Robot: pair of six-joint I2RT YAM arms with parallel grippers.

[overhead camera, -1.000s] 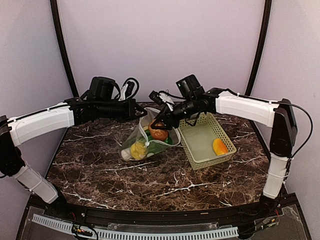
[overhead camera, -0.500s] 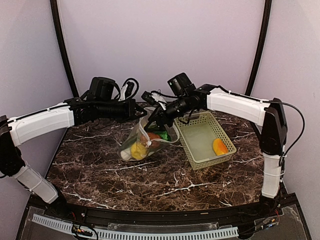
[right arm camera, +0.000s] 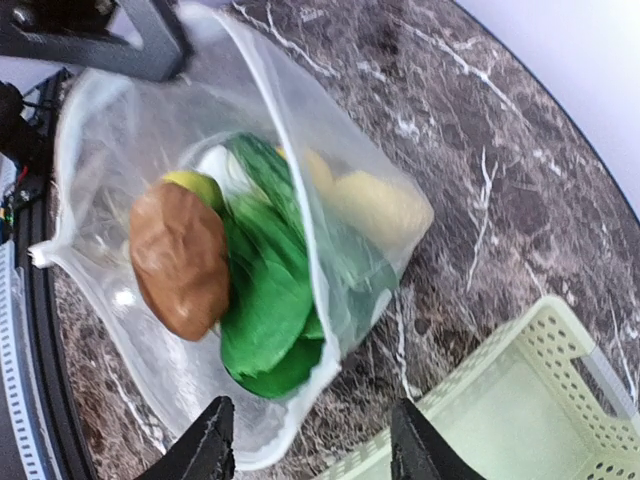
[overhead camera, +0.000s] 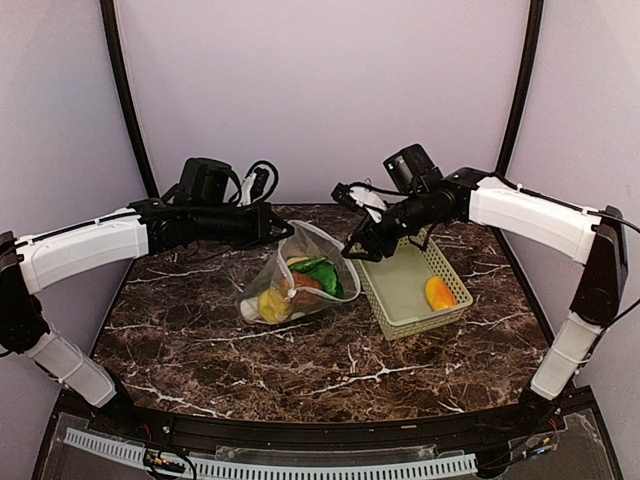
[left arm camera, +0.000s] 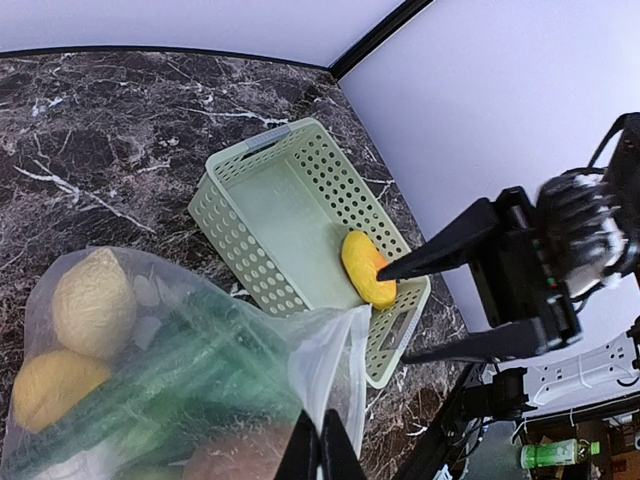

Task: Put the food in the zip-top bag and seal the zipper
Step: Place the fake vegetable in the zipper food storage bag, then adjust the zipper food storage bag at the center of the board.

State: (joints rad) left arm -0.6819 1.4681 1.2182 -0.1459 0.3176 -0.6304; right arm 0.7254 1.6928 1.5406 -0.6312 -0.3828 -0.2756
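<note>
Nearest the arm bases, the dark marble table; the task's things sit further in, mid-table.

Mid-table, left of centre: zip-top bag slumped on its side, closed bottom toward the near left, mouth lifted toward the far side. Seen through the plastic:
- green cabbage
- brown piece, lying against the cabbage
- yellow piece
- pale piece, just beside the yellow one

Mid-table, right of the bag: light green basket, just beside the bag. One orange piece lies in it, toward its right end. Nothing else shows in the basket.

Further back: left gripper, jaws pinched narrow on the bag's upper mouth edge and holding it up; the left wrist view shows plastic caught between the fingertips. The zipper runs round the gaping mouth, unjoined.

Right gripper: hangs over the gap between the bag's mouth and the basket's far left corner. Jaws wide, nothing between them. It seems to touch neither, though I cannot be sure.

Judgement: most of the food is bagged. Left to do: the orange piece, then sealing, which is not begun.
</note>
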